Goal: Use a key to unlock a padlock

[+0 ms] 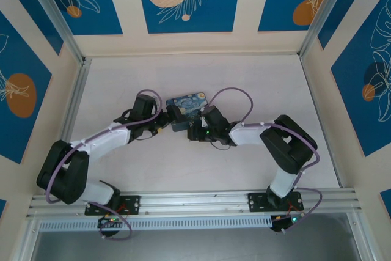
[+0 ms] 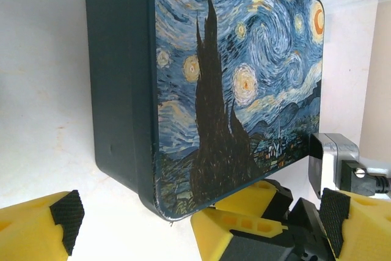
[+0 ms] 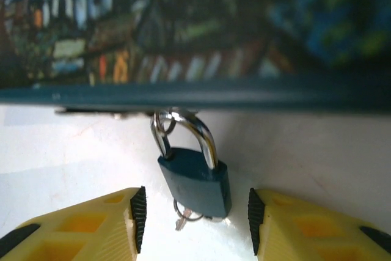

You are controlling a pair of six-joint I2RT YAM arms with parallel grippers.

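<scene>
The padlock (image 3: 195,178) is hanging at the tin's (image 3: 195,29) near edge, sitting between your right gripper's (image 3: 197,213) parted fingers and touching neither. You're lining up on what looks like the key (image 3: 182,217) at its near end; next you're pinching it squarely and turning. Your left gripper (image 2: 200,212) is gaping beside the tin.

The left arm (image 1: 101,140) and the right arm (image 1: 253,132) are built alike, with glossy black joint housings and white link shells. A lilac cable (image 1: 239,92) loops along each. Small green lights (image 1: 112,219) glow by the black base plates (image 1: 113,205) at seven and five o'clock. The left gripper (image 2: 201,215) and the right gripper (image 3: 194,212) carry blocky yellow moulded fingers (image 3: 79,227) faced with black ribbed pads (image 3: 138,212).
</scene>
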